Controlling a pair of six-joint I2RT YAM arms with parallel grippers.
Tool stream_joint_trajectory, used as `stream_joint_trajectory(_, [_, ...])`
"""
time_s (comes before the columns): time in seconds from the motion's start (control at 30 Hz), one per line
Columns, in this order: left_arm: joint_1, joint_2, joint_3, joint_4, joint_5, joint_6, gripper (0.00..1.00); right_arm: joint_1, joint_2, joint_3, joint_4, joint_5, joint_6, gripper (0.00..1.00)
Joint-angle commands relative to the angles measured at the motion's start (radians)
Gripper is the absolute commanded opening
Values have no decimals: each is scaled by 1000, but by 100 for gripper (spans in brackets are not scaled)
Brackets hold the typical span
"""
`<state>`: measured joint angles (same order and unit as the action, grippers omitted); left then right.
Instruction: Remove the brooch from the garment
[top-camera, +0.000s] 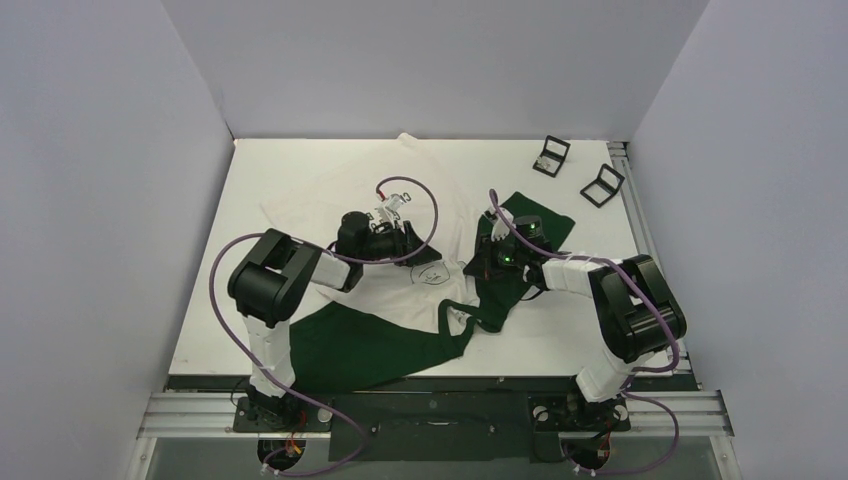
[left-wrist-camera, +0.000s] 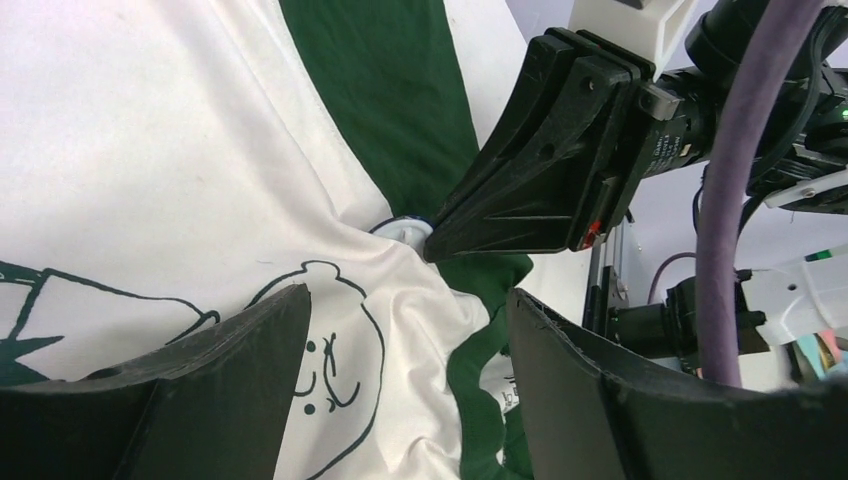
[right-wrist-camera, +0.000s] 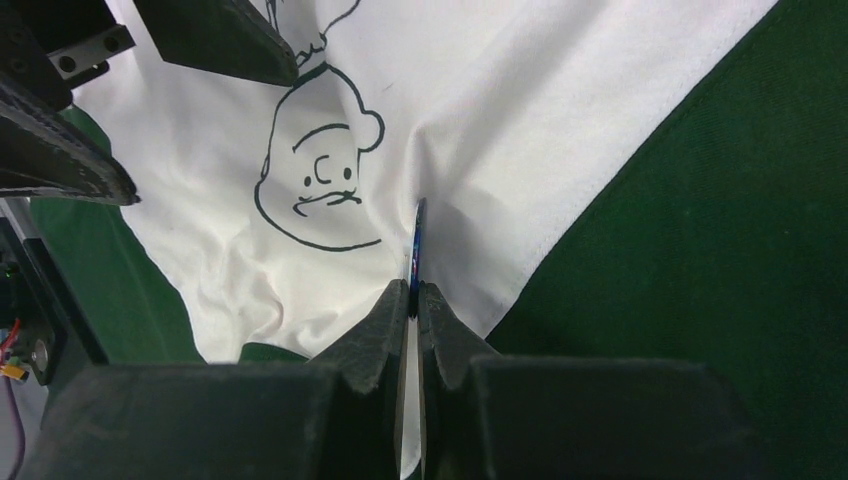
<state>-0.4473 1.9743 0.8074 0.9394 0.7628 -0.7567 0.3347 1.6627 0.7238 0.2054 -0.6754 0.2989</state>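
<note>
Crumpled T-shirt (top-camera: 340, 195) lies across the table (top-camera: 500, 165), white body, dark green sleeves. Small brooch (right-wrist-camera: 417, 240) sits edge-on in the white cloth beside a printed cartoon face, near the green seam. The right pincer (right-wrist-camera: 412, 295) is clamped on its edge; cloth puckers there. The left pincer (left-wrist-camera: 400, 300) is spread apart over the face print, just beside.

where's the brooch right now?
Centre of right wrist view: brooch edge-on, pinched by the right gripper, on the garment, just right of its cartoon face.
</note>
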Motion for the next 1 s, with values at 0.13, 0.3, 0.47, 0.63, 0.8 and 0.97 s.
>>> stream_joint_trajectory(0.13, [-26,43,33,125,-35,70,68,0,-63,-35,172,-36,47,0])
stream_joint_trajectory(0.3, [-33,80,42,196,-23,45,67,-1,-83,-51,194,-40,68,0])
stream_joint_trajectory(0.47, [-44,113,49,224,-25,41,64,-1,-102,-65,195,-38,77,0])
stream_joint_trajectory(0.63, [-61,136,68,236,-23,32,57,-3,-87,-61,184,-41,70,0])
stream_joint_trajectory(0.8, [-75,157,86,235,-27,31,50,-5,-83,-60,185,-44,68,0])
stream_joint_trajectory(0.97, [-96,182,105,226,-39,27,47,-11,-84,-65,202,-59,79,0])
